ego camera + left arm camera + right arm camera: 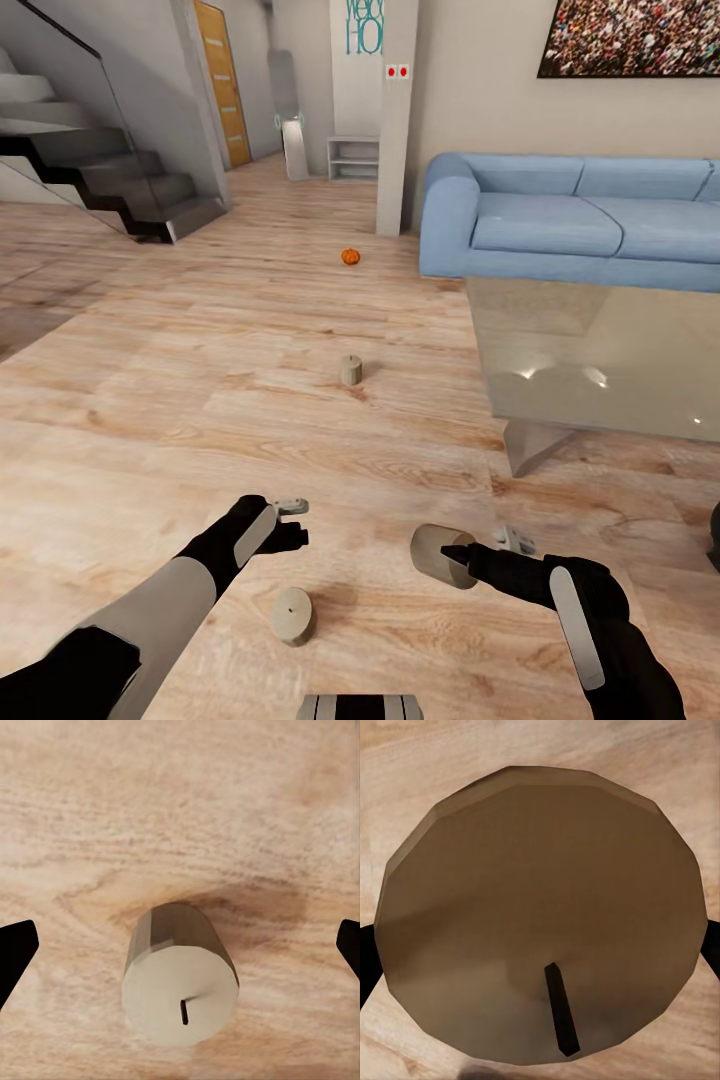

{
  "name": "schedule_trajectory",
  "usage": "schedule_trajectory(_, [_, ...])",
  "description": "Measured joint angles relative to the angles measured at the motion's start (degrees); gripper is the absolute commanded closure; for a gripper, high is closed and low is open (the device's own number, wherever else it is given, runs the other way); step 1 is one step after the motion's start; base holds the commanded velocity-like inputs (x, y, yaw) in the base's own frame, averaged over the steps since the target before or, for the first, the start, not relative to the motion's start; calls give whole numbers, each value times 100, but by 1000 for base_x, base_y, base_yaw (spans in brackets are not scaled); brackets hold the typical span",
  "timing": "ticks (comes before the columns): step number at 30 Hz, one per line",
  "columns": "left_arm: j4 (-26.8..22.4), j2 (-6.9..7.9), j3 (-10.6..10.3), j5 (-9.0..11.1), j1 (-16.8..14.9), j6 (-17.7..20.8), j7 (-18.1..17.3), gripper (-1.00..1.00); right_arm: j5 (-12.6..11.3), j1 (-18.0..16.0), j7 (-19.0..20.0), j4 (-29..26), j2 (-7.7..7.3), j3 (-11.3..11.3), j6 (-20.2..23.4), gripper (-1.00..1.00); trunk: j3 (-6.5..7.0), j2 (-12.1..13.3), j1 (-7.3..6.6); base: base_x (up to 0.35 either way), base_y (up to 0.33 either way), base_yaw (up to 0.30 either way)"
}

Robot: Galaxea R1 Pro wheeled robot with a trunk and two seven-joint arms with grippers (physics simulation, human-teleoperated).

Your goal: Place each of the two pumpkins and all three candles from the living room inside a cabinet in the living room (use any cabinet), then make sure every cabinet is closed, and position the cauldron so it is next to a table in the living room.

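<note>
The right pincer grips one candle clear of the floor, ready for carrying. The left pincer hangs spread above a second candle, lined up to take it.

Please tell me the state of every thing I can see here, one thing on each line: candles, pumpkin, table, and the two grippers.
Candle in the right gripper: held, lifted off the floor, lying sideways.
Candle below the left gripper: upright on the floor, free.
Far candle: upright on the floor, untouched.
Pumpkin: on the floor near the sofa, untouched.
Table: standing, nothing on its glass top.
Left gripper: open, above the near candle.
Right gripper: shut on its candle.
</note>
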Motion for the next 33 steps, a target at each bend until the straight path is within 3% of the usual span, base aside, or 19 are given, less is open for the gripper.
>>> schedule_trajectory(5, [1, 0, 0, 0, 0, 0, 0, -100, 0, 0, 0, 0, 0, 0, 0, 100, 0, 0, 0, 0, 0, 0])
schedule_trajectory(33, [1, 3, 0, 0, 0, -93, -6, -100, 8, 0, 1, 0, 0, 0, -1, 100, -620, -37, 73, 0, 0, 0])
